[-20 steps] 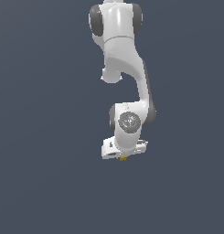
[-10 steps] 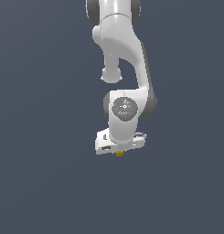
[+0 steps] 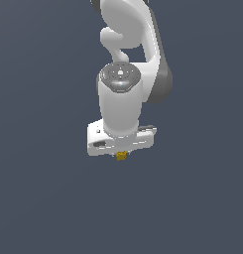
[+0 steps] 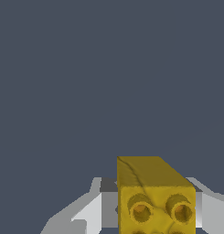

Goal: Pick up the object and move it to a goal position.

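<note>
Object (image 4: 155, 196): a small yellow-orange block with round studs on its face, clamped between the fingers (image 4: 88, 211) of the white hand (image 3: 121, 149), just under the white arm (image 3: 128, 59). All around is flat, featureless slate-grey; whether that is a tabletop or open space is hard to tell.

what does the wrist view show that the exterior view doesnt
Only the wrist view shows the yellow block's round studs on its face, and the pale fingers on either side of it. Only the exterior view shows the white arm and the whole tool from outside, with the block a tiny speck under it. Both show the block held in the tool against a plain dark grey background.
</note>
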{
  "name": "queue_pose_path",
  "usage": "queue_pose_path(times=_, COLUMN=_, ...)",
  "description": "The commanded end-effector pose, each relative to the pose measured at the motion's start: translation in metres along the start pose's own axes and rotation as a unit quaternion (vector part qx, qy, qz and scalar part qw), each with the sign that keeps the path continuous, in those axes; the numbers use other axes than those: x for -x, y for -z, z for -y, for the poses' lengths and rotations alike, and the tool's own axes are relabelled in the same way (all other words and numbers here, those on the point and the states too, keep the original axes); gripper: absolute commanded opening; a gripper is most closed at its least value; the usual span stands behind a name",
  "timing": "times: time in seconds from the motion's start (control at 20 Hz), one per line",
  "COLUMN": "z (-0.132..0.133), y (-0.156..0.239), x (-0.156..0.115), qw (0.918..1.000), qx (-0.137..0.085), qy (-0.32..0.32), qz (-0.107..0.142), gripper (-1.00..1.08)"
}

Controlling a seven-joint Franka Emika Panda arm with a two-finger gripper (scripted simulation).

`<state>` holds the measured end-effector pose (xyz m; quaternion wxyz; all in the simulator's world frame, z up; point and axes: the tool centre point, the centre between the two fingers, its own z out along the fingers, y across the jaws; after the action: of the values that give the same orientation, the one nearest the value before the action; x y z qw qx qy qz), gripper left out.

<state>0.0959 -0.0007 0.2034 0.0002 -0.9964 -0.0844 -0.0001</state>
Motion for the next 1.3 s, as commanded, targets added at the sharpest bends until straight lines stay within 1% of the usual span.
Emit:
queue_pose_path(times=0.0, z=-0.009, y=0.028, x=0.0, qw=1.0, qx=0.0, qy=0.0, qz=0.0, gripper=-1.0)
queue_pose_path(times=0.4, z=-0.035, y=0.108, x=-0.002, qw=1.0, qx=0.0, qy=0.0, qz=0.0, gripper=-1.0)
queue_pose_path(times=0.6, z=-0.045, y=0.138, x=-0.003, qw=1.0, qx=0.0, qy=0.0, qz=0.0, gripper=-1.0)
queue_pose_path(times=0.9, z=-0.054, y=0.165, x=-0.005, qw=1.0, qx=0.0, qy=0.0, qz=0.0, gripper=-1.0)
queue_pose_path(times=1.25, z=-0.059, y=0.178, x=-0.007, qw=1.0, qx=0.0, qy=0.0, qz=0.0, gripper=-1.0)
